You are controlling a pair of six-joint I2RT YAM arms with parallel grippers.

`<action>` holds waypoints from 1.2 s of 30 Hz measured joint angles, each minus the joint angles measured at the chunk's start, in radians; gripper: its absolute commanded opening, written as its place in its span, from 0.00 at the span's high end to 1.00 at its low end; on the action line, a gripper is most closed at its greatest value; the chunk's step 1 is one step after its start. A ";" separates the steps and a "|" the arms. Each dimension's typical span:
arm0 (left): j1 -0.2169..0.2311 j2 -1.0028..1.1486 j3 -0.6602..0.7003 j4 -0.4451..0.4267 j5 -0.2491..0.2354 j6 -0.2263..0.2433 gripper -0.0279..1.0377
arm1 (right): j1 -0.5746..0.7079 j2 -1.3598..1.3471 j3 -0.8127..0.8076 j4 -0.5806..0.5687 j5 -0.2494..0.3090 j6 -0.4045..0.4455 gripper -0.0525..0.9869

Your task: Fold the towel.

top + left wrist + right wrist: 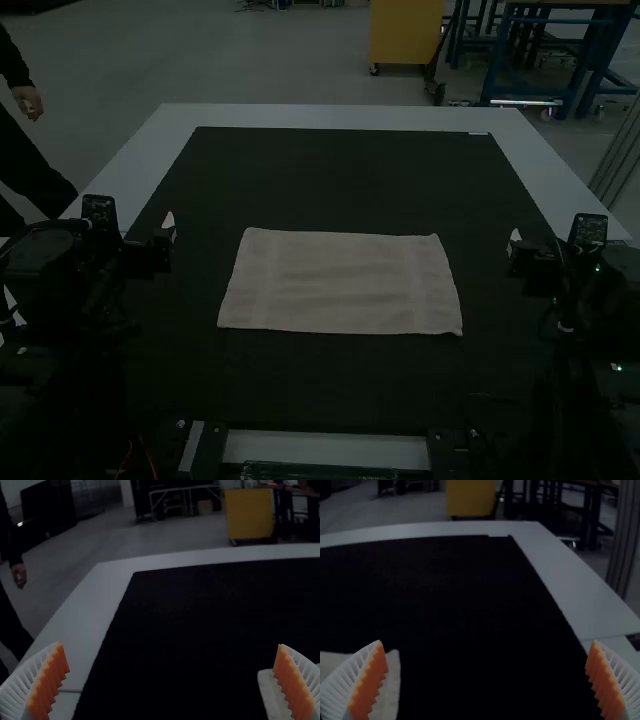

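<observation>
A white desk carries a broad dark mat. On it the pale towel lies spread flat, its long sides running crosswise. Left gripper and right gripper flank it, aimed forward, fingers wide apart, gripping nothing.

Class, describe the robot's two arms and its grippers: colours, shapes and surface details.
The left arm and right arm look nearly black and blocky. The left gripper and right gripper each have two tapering, ribbed white fingers with toothed orange pads.
</observation>
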 measured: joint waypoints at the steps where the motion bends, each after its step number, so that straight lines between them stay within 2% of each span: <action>1: 0.000 0.000 0.000 0.000 0.000 0.000 0.06 | 0.000 0.000 0.000 0.000 0.000 0.000 0.07; 32: 0.000 0.000 0.000 0.000 0.000 0.000 0.06 | 0.000 0.000 0.000 0.000 0.000 0.000 0.07; 36: 0.000 0.000 0.000 -0.003 0.000 -0.013 0.06 | 0.000 0.000 0.000 0.000 0.000 0.000 0.07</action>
